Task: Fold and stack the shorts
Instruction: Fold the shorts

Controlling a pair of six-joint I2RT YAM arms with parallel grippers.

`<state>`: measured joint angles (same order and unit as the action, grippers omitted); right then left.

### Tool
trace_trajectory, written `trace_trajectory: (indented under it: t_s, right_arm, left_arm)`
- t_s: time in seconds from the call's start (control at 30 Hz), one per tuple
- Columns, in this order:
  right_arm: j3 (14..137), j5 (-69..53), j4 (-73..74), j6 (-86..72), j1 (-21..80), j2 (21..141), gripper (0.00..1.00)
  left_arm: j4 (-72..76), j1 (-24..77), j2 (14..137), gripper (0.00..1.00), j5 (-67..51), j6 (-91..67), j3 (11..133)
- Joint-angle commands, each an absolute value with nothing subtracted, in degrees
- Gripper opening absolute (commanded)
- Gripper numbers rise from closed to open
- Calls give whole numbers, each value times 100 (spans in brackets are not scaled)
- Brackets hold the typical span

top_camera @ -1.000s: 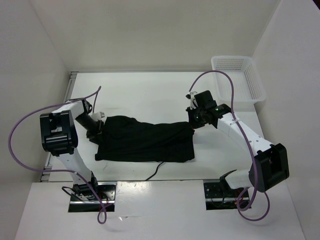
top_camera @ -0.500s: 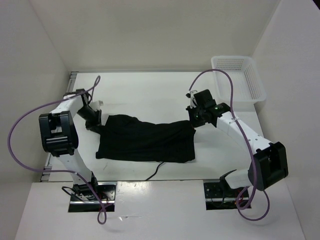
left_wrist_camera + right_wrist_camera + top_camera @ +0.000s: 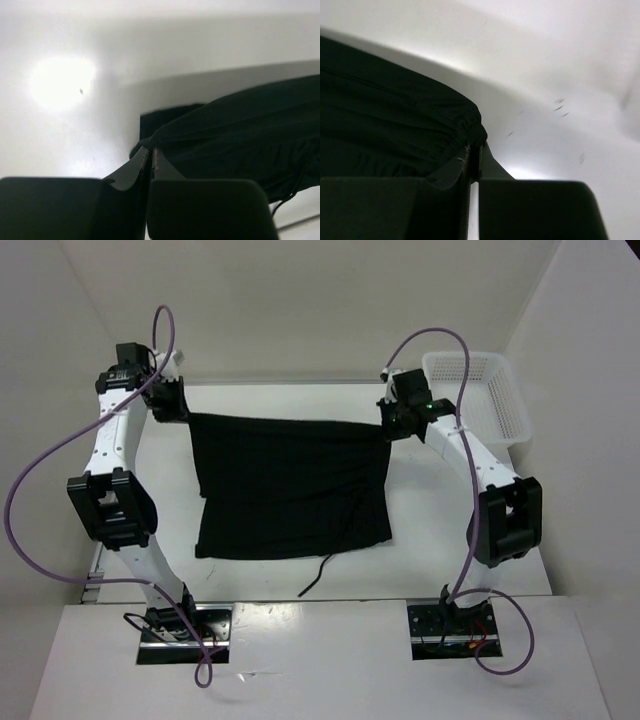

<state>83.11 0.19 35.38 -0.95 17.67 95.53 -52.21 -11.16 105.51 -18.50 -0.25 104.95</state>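
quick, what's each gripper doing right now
left gripper: closed, holding one far corner of the shorts
right gripper: closed, holding the other far corner

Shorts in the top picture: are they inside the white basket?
No, the shorts are stretched between the left end effector and the right end effector, apart from the basket.

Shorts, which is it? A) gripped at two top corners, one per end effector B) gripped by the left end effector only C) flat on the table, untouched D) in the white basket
A: the left end effector and the right end effector each pinch a top corner of the shorts, which are spread between them.
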Motion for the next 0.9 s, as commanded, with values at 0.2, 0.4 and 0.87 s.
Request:
trace_trajectory:
  t_s: [0.2,0.4,0.87]
  right_arm:
    - [8834,237,2910,-70,1397,9423,0]
    - [7999,124,2734,-70,1397,8931,0]
    - [6188,-553,3595,-571,1397,8191,0]
  left_arm:
    - [-4729,-1037,10345,0,-2434,0,11276]
    - [-4868,-1037,9932,0,-2583,0,9924]
    - [-6723,-650,9466,1,-2294,0,7392]
